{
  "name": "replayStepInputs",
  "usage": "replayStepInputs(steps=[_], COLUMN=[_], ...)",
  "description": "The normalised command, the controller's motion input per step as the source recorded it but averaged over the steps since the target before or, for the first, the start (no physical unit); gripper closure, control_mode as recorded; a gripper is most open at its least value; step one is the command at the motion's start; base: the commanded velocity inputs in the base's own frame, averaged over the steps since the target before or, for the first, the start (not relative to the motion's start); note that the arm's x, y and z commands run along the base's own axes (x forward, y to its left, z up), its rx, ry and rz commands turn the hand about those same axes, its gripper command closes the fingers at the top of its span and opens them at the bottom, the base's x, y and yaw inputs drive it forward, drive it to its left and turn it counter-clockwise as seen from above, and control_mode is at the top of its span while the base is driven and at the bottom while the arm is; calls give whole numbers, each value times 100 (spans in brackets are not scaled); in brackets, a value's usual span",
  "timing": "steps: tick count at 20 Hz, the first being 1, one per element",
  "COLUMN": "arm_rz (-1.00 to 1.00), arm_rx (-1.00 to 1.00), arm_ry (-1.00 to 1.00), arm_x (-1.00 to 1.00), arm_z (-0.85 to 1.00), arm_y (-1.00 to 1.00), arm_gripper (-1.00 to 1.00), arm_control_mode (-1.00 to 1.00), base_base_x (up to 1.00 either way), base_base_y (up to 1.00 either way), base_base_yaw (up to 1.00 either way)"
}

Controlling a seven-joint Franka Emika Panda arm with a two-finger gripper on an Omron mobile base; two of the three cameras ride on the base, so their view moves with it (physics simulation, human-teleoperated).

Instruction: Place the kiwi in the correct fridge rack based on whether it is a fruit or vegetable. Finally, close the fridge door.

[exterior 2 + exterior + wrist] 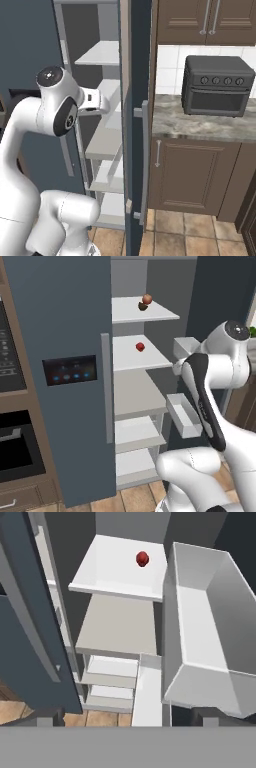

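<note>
The fridge stands open, its grey interior crossed by flat white shelves. On the top shelf, the fridge rack (145, 312), the kiwi (143, 306) sits as a small dull brown ball, touching an orange-red round fruit (147, 299) just behind it. One shelf lower (140, 355) lies a small bright red fruit (140, 347), alone near the middle of the board; the hand view shows the same red fruit (142, 559) toward the far end of that shelf (117, 569). Below come a duller grey-beige shelf (137, 396) and further white boards down to the floor.

To the left of the opening hangs the door with the dark blue-lit display panel (70, 370). The fridge door (136, 125) is swung out on the right, seen edge-on in the right base view with its pale bar handle (144, 160); white door bins (184, 415) hang on its inner face, and one large bin (205, 627) sits close on the right of the hand view.

The robot arm (210, 401) reaches up in front of the open compartment at the height of the middle shelves. The gripper's jaws stand fully apart and hold nothing.

On the right, a dark toaster oven (216, 86) rests on the stone tabletop (200, 125) above brown cabinets.
</note>
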Motion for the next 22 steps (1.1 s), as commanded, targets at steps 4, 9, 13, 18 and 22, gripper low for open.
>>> replayStepInputs(steps=[4, 9, 13, 18, 22], arm_rz=[-9, -19, -12, -2, 2], arm_rx=[5, 4, 12, 14, 21], arm_ry=[0, 0, 0, -12, -15], arm_x=[-51, -35, -1, -2, 0], arm_z=[-8, -15, -17, -34, -10], arm_y=[-80, -81, -100, -94, -68], arm_gripper=[-100, -100, -100, -100, -100], arm_control_mode=[-100, -100, -100, -100, -100], base_base_x=[0, 0, 0, 0, 0], base_base_y=[0, 0, 0, 0, 0], base_base_yaw=[0, 0, 0, 0, 0])
